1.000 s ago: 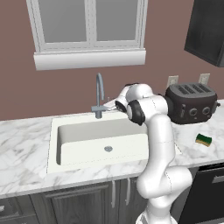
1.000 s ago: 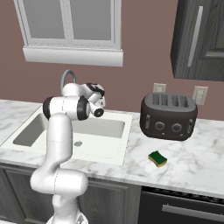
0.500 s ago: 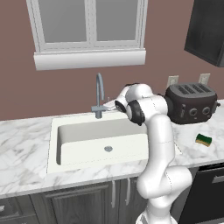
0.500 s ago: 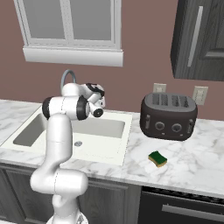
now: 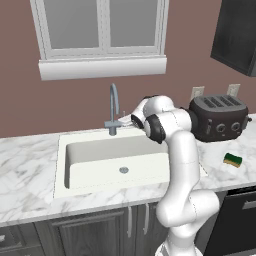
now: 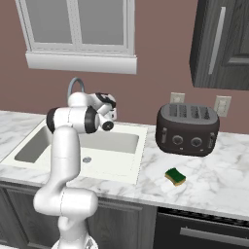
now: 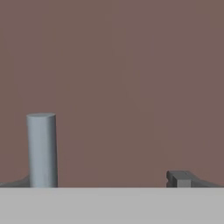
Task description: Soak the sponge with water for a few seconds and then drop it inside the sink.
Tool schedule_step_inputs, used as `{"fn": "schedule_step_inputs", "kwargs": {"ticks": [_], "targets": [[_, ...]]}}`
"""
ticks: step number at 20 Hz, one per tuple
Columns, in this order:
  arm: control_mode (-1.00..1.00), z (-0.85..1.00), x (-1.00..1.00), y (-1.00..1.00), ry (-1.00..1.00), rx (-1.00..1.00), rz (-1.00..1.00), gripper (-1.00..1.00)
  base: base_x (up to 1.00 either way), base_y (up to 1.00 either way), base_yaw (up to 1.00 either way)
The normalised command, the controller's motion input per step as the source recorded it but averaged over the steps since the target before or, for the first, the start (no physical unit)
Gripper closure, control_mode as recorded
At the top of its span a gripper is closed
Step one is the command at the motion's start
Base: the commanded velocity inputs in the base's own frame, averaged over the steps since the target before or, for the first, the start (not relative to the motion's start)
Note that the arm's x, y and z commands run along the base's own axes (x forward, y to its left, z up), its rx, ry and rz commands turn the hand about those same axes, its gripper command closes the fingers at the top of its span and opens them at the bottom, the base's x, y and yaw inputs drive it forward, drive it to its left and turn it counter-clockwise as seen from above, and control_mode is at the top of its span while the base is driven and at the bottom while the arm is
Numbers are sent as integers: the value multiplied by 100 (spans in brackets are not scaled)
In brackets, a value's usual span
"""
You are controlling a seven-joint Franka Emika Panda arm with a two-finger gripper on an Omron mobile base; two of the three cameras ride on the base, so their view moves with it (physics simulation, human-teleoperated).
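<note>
- One sink (image 5: 90, 172) is set into the marble counter (image 5: 25, 165); its off-white basin holds nothing but a small round drain (image 5: 123, 170) at the middle of its floor.
- One grey gooseneck tap (image 5: 114, 112) stands at the basin's back rim, at about 12 o'clock from the drain in the left base view; in the hand view its handle lever rises as a grey cylinder at lower left, against the brown wall.
- One sponge (image 6: 175, 176), yellow with a dark green top, lies flat on the counter, well apart from the sink; in the right base view it is at about 6 o'clock from the toaster, and in the left base view (image 5: 232, 160) at about 3 o'clock from the basin.
- One dark toaster (image 6: 187, 129) with four slots stands against the wall, near the sponge.
- One gripper (image 5: 129, 121) is held just beside the tap, above the basin's back rim; its jaws are spread wide and hold nothing.
- Two wall sockets (image 6: 177, 97) sit behind the toaster.
</note>
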Motion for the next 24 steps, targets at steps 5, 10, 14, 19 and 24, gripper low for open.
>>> {"fn": "schedule_step_inputs", "kwargs": {"ticks": [5, 10, 14, 19, 24], "targets": [[-100, -31, 0, -38, 0, 2, -5, -100, 0, 0, 0], [-100, -27, 0, -38, 0, 0, -5, -100, 0, 0, 0], [-100, -37, 0, -43, 0, 2, -5, -100, 0, 0, 0], [-100, -44, 0, -47, 0, 5, -6, -100, 0, 0, 0], [-100, -50, 0, -49, 0, 7, -5, -100, 0, 0, 0]]}}
